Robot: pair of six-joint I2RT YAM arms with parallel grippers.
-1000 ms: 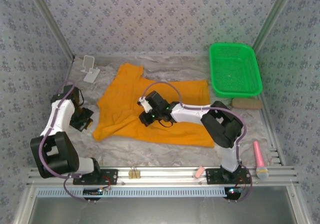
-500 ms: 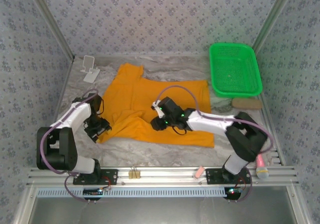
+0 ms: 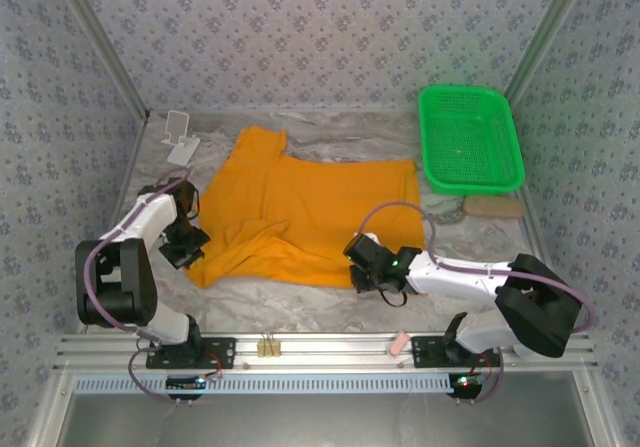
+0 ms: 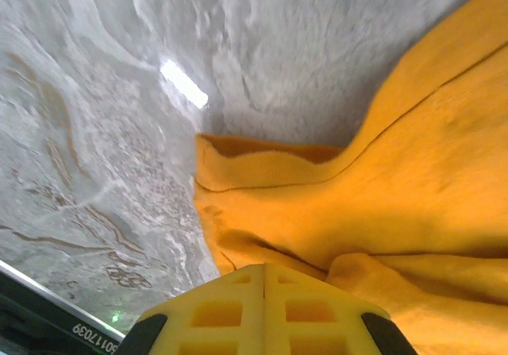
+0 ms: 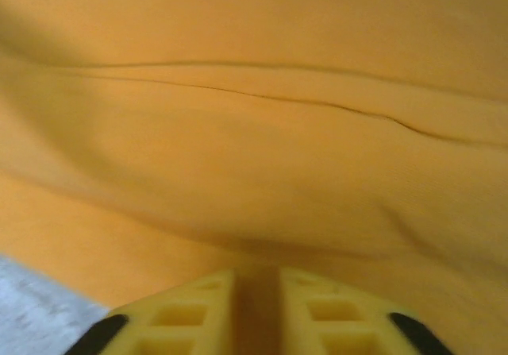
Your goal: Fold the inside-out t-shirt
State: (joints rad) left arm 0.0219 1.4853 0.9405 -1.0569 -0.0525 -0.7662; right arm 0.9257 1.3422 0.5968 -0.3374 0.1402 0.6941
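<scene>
Fingers of the left pincer (image 4: 264,269) are pressed together with no gap, and a gathered fold of the t-shirt (image 4: 381,196) lies beside their tips. Bare tabletop (image 4: 95,133) is seen ahead and to the left of that pincer. The right pincer (image 5: 255,274) is almost closed, with orange cloth seen through the narrow slot. Between the two pincers the t-shirt is spread out, wrinkled, on the tabletop.

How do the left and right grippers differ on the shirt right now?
The left gripper sits at the t-shirt's left edge, fingers pressed together; the right gripper is at the near hem, fingers slightly apart with fabric visible between. Both are low on the cloth.
</scene>
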